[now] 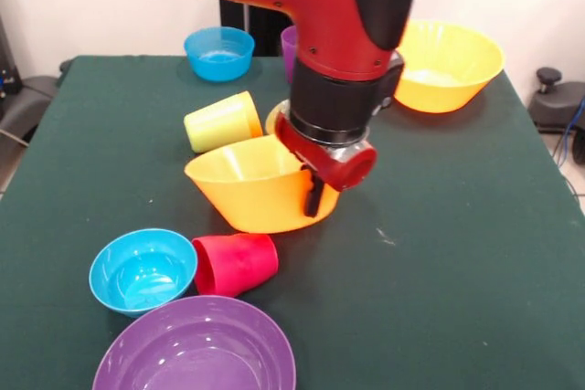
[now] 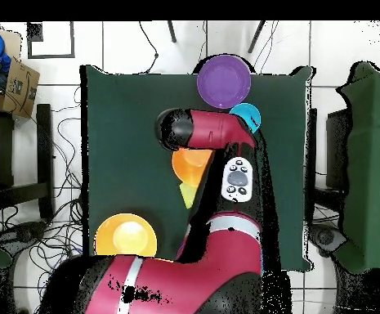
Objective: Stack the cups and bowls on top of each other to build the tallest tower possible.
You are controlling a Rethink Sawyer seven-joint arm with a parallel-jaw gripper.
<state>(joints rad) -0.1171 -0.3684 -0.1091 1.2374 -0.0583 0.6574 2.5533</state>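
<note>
The gripper (image 1: pixel 315 196) was lowered at the orange bowl (image 1: pixel 251 191) rim (fingers closed on it). Setting the bowl down, then letting go, was judged next.

You get bright, even light from above: soft shadows sit close under the orange bowl (image 1: pixel 260 184), and white glare streaks the purple bowl (image 1: pixel 196 349). The arm (image 1: pixel 311 6) looks slightly soft up close.

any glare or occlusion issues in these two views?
Front view: soft highlights on the purple bowl and the cyan bowl; the arm hides part of the near orange bowl, and the end effector sits at its rim. Overhead view: the arm covers most of that orange bowl; the far orange bowl shows a bright hotspot.
</note>
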